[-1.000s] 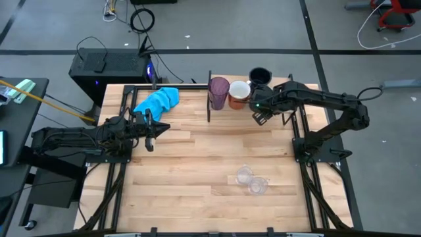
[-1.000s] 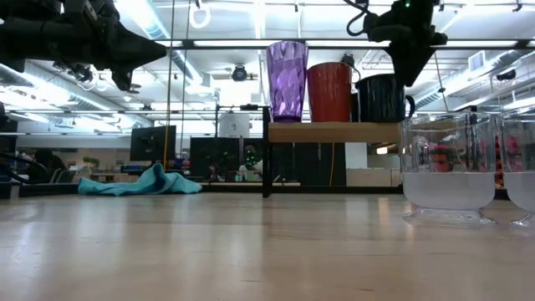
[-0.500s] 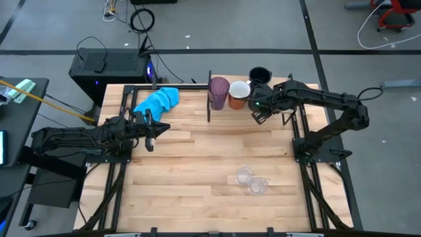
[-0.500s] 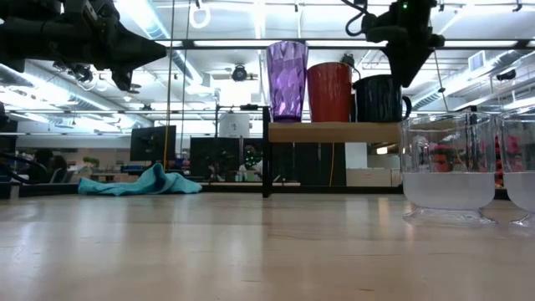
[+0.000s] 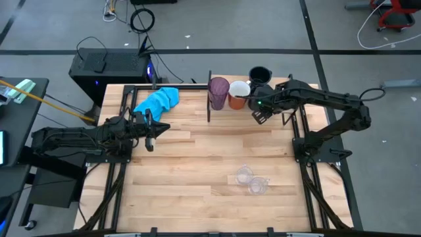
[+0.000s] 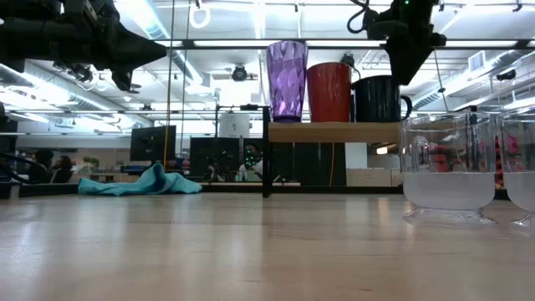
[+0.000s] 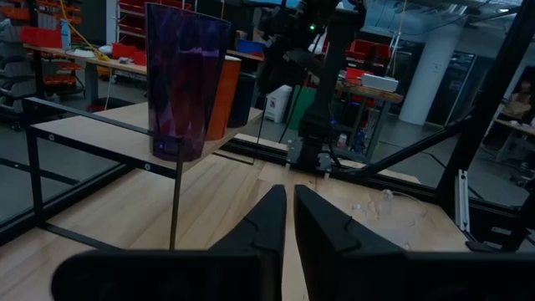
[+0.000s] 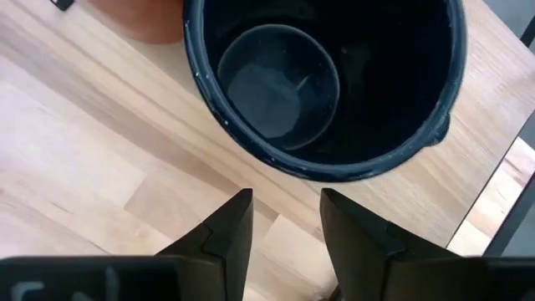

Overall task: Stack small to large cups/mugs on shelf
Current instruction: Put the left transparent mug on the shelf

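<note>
A light wood tabletop [image 5: 197, 164] is sitting in a grey-floored workshop, with a bright blue cloth [image 5: 158, 101] lying near its far left corner and the shelf [image 6: 334, 132] standing along the far edge on thin black uprights. On the shelf, the translucent purple tumbler [image 5: 218, 92] is standing upright, the orange mug [image 5: 239, 94] is standing just beside it, and a dark navy mug [image 6: 381, 99] is standing next to that, its handle showing on the side away from the orange mug. A second dark mug [image 5: 260, 76] is sitting farther back, near the far edge, in the high view. The right gripper [image 5: 258, 113] is hovering over the shelf by the navy mug; in the right wrist view its two fingers [image 8: 230, 230] are standing apart with bare wood between them, holding nothing, while that camera is looking straight down into the mug's dark inside. The left gripper [image 5: 150, 130] is waiting above the left part of the table, well apart from the shelf, its fingers [image 7: 266, 226] drawn nearly together around nothing. The two small clear cups [image 5: 250, 180] are sitting touching each other on the tabletop toward the near edge, well apart from both grippers.
</note>
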